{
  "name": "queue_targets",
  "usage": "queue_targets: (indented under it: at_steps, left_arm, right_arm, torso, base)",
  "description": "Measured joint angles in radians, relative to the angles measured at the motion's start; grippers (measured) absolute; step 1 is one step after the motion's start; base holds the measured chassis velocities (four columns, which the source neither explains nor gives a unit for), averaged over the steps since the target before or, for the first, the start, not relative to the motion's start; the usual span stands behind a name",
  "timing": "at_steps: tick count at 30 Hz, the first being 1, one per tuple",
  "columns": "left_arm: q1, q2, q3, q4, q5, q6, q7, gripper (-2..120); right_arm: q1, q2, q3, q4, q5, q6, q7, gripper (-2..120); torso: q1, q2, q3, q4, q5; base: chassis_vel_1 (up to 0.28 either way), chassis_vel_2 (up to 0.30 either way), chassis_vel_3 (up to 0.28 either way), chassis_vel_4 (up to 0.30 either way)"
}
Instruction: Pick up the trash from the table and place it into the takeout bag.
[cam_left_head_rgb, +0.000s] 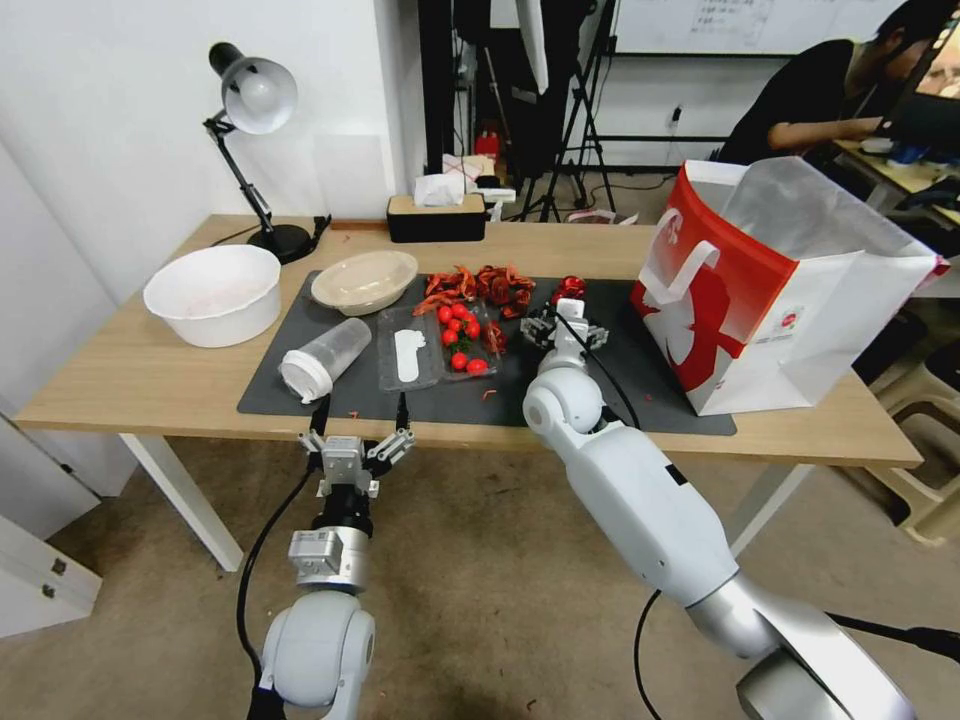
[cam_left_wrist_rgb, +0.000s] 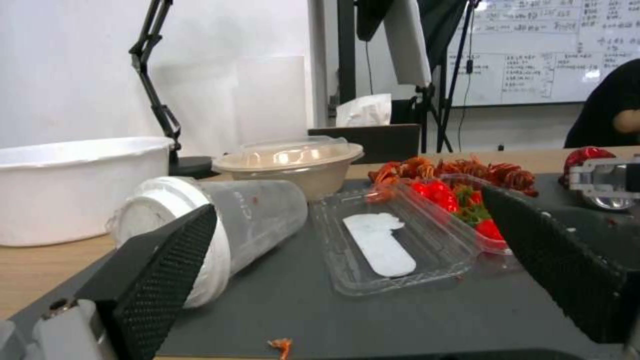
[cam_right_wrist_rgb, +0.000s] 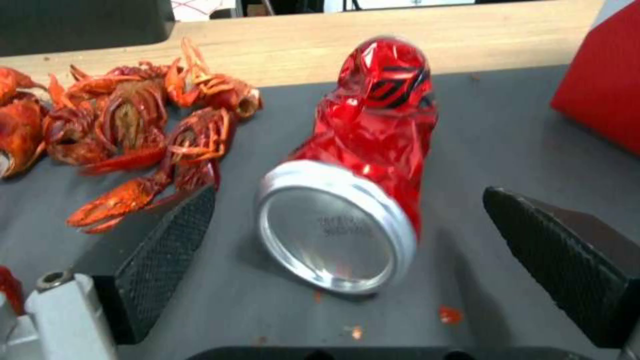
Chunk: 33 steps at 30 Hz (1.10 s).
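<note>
Right end effector (cam_right_wrist_rgb: 347, 235), fingers spread wide and holding nothing, straddles the crushed red aluminium can (cam_right_wrist_rgb: 363, 165) at centre frame; left end effector (cam_left_head_rgb: 357, 442) hangs open, empty, lower left.

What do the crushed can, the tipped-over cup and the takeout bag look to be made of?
Crushed can: thin metal, probably aluminium, with glossy red crumpled walls and a bare silvery end. It lies between the open right gripper's fingers.
Cup: cloudy translucent plastic with a white lid.
Takeout bag: seemingly printed paper, with creased flat panels and a silvery foil-like lining.
</note>
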Motion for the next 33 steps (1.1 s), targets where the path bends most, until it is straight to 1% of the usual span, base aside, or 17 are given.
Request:
queue_targets:
  at_steps: [3, 4, 7, 8, 9, 11, 13, 15, 24, 25, 27, 28, 30, 31, 33]
  left_arm:
    - [0.002, 0.0, -0.001, 0.0, 0.0, -0.005, -0.001, 99]
    - [0.002, 0.0, -0.001, 0.0, 0.0, -0.005, -0.001, 99]
    - [0.003, 0.0, -0.004, 0.0, 0.0, -0.009, -0.002, 99]
    - [0.003, 0.0, -0.004, 0.0, 0.0, -0.009, -0.002, 99]
    - [0.003, 0.0, -0.005, 0.001, 0.0, -0.01, -0.002, 99]
    - [0.003, 0.0, -0.005, 0.002, 0.0, -0.012, -0.002, 99]
    - [0.003, 0.0, -0.006, 0.003, 0.0, -0.012, -0.002, 99]
    - [0.003, 0.0, -0.005, 0.003, 0.0, -0.012, -0.002, 99]
    - [-0.001, 0.0, -0.003, 0.004, 0.002, -0.013, -0.002, 99]
    - [-0.001, 0.0, -0.002, 0.004, 0.002, -0.013, -0.002, 99]
    - [-0.002, 0.0, -0.002, 0.004, 0.003, -0.012, -0.002, 99]
    - [-0.002, 0.0, -0.002, 0.004, 0.003, -0.012, -0.002, 99]
    - [-0.002, 0.0, -0.002, 0.004, 0.003, -0.012, -0.002, 99]
    - [-0.002, 0.0, -0.002, 0.004, 0.003, -0.012, -0.002, 99]
    - [-0.002, 0.0, -0.001, 0.004, 0.003, -0.012, -0.002, 99]
  right_arm:
    - [0.002, 0.016, 0.0, -0.021, -0.012, -0.003, 0.003, 86]
    - [0.002, 0.016, 0.0, -0.021, -0.012, -0.003, 0.003, 86]
    - [0.0, 0.02, 0.0, -0.022, -0.015, -0.004, 0.004, 72]
    - [0.0, 0.02, 0.0, -0.022, -0.015, -0.004, 0.004, 72]
    - [-0.001, 0.02, 0.0, -0.021, -0.016, -0.004, 0.004, 68]
    - [-0.004, 0.018, 0.002, -0.013, -0.019, -0.004, 0.006, 57]
    - [-0.006, 0.017, 0.002, -0.008, -0.02, -0.004, 0.007, 55]
    - [-0.01, 0.013, 0.003, 0.002, -0.02, -0.006, 0.007, 50]
    - [-0.032, -0.011, 0.016, 0.068, -0.025, -0.008, 0.011, 50]
    - [-0.04, -0.022, 0.02, 0.094, -0.036, 0.001, 0.002, 50]
    - [-0.069, -0.064, 0.037, 0.185, -0.082, 0.091, -0.098, 50]
    - [-0.069, -0.064, 0.037, 0.185, -0.082, 0.091, -0.098, 50]
    - [-0.084, -0.083, 0.052, 0.229, -0.086, 0.148, -0.165, 50]
    - [-0.084, -0.083, 0.052, 0.229, -0.086, 0.148, -0.165, 50]
    - [-0.094, -0.097, 0.064, 0.26, -0.086, 0.186, -0.212, 50]
  torso:
    - [0.0, 0.0, 0.0, 0.0, 0.0]
    - [0.0, 0.0, 0.0, 0.0, 0.0]
    - [0.0, 0.0, 0.0, 0.0, 0.0]
    - [0.0, 0.0, 0.0, 0.0, 0.0]
    - [0.0, 0.0, 0.0, 0.0, 0.0001]
    - [0.0, 0.0, 0.0, 0.0, 0.0]
    - [0.0, 0.0, 0.0, 0.0001, 0.0001]
    - [0.0, 0.0, 0.0, 0.0001, 0.0001]
    - [0.0, 0.0, 0.0, 0.0001, 0.0001]
    - [0.0, 0.0, 0.0, 0.0001, 0.0001]
    - [0.0, 0.0, 0.0, 0.0, 0.0002]
    - [0.0, 0.0, 0.0, 0.0, 0.0002]
    - [0.0, 0.0, 0.0, 0.0, 0.0002]
    - [0.0, 0.0, 0.0, 0.0, 0.0002]
    - [0.0, 0.0, 0.0, 0.0001, 0.0002]
  base:
    - [0.0, 0.0, 0.0, 0.0]
    - [0.0, 0.0, 0.0, 0.0]
    - [0.0, 0.0, 0.0, 0.0]
    - [0.0, 0.0, 0.0, 0.0]
    - [0.0, 0.0, 0.0, 0.0]
    - [0.0, 0.0, 0.0, 0.0]
    - [0.0, 0.0, 0.0, 0.0]
    - [0.0, 0.0, 0.0, 0.0]
    - [0.0, 0.0, 0.0, 0.0]
    - [0.0, 0.0, 0.0, 0.0]
    - [0.0, 0.0, 0.0, 0.0]
    - [0.0, 0.0, 0.0, 0.0]
    - [0.0, 0.0, 0.0, 0.0]
    - [0.0, 0.0, 0.0, 0.0]
    - [0.0, 0.0, 0.0, 0.0]
